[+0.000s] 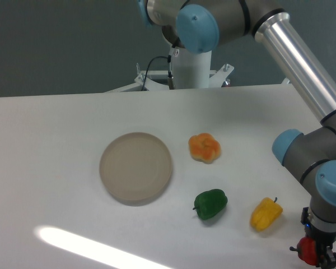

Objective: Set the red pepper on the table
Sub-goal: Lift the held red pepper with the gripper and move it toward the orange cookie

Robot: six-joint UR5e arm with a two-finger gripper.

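Note:
The red pepper (308, 250) shows at the bottom right corner, small and glossy, held between the fingers of my gripper (313, 255). The gripper hangs from the arm's wrist, points down and is shut on the pepper. Its lower part is cut off by the frame edge, so I cannot tell whether the pepper touches the white table (56, 140) or hangs above it. The pepper is to the right of the yellow pepper.
A round beige-grey plate (136, 166) lies at the table's middle. An orange lobed pepper (205, 147) is right of it. A green pepper (210, 203) and a yellow pepper (265, 213) lie nearer the front. The arm's links (302, 73) cross the upper right.

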